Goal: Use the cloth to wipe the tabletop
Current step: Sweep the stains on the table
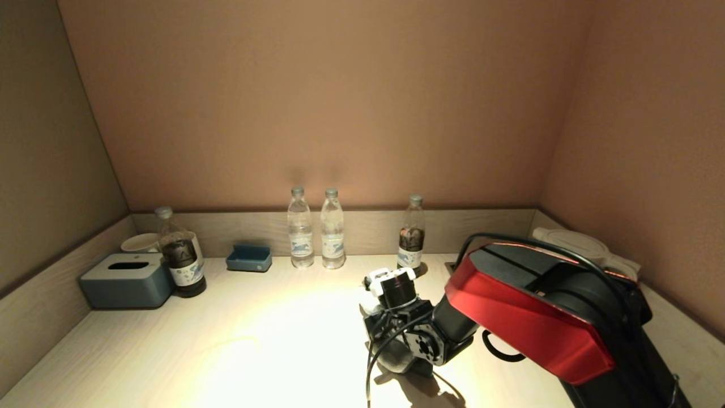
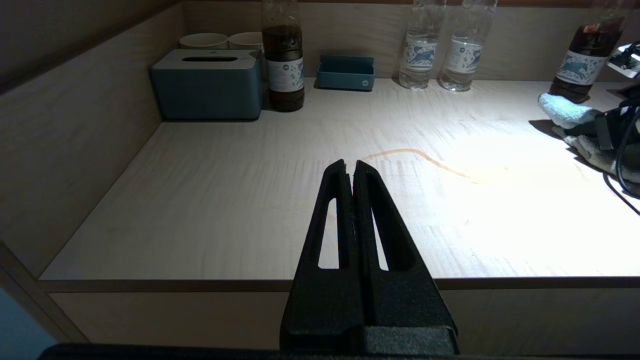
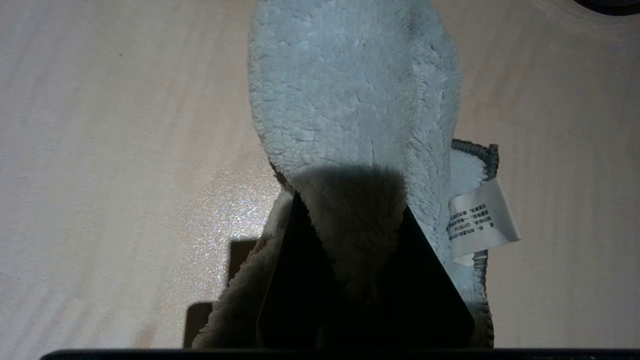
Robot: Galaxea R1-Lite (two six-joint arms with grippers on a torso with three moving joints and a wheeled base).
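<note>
**A hotel-style room alcove**

It looks like a guest-room nook: a pale wooden counter set into plain brownish walls, lit by one warm pool of light. Along the far edge stand sealed water bottles and darker drink bottles. At the far left sit a blue tissue box, cups and a small blue tray.

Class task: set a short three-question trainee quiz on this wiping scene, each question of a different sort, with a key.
1. True or false: the right gripper is shut on the cloth.
2. How many bottles stand along the back wall? A) two B) four C) six
3. Fill in: the left gripper is ___ and holds nothing.

Key: 1 true; 2 B; 3 shut.
</note>
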